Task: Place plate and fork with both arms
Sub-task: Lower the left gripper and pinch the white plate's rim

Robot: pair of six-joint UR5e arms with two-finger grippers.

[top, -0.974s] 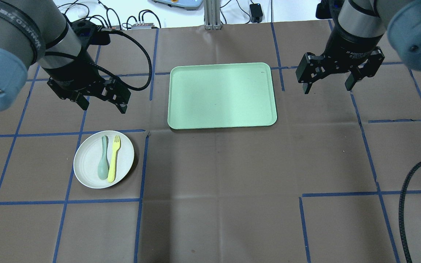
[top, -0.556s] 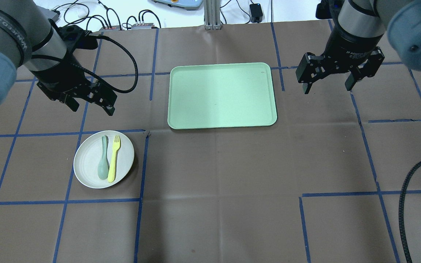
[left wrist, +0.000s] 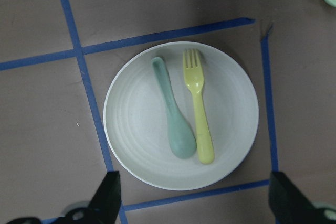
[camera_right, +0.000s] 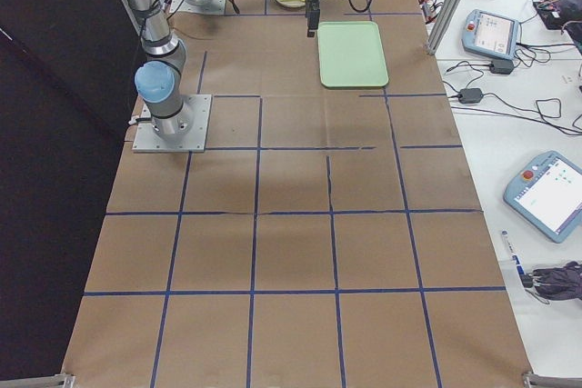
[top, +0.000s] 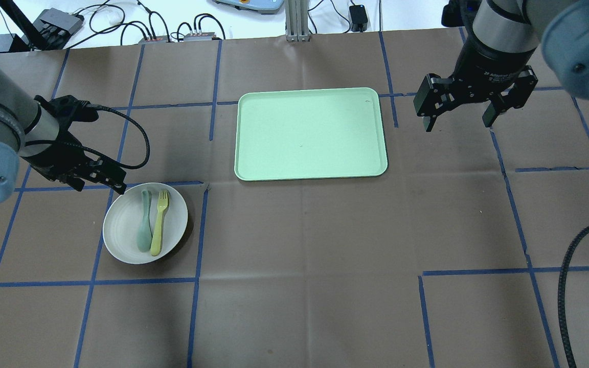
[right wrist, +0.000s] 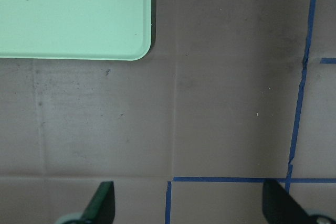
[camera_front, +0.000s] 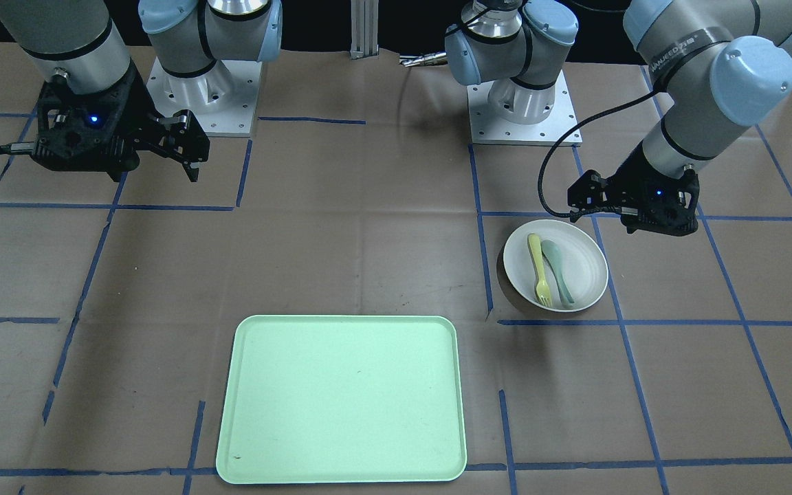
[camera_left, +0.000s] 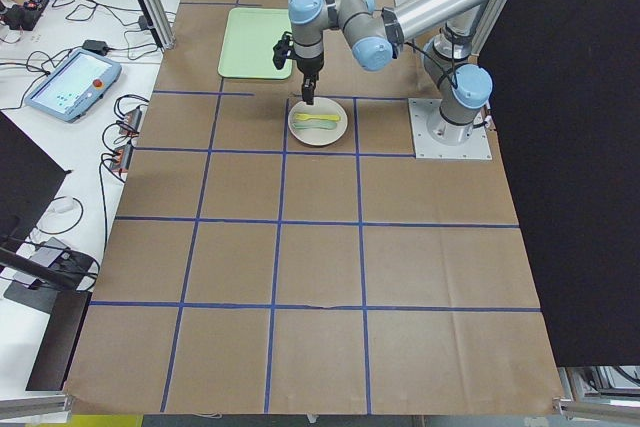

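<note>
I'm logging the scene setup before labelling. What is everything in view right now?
plate: one, off-white, on the table near the left arm
fork: one, pale yellow, lying in the plate
spoon: one, grey-green, in the plate beside the fork
tray: one, pale green, mid-table
table: one, brown cover with a blue tape grid
teach pendants: two, on the white bench beside the table
left gripper: black, open, over the plate's edge
right gripper: black, open, beside the tray

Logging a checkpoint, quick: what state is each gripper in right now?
Left gripper: open, holding nothing, near the plate.
Right gripper: open, holding nothing.
</note>
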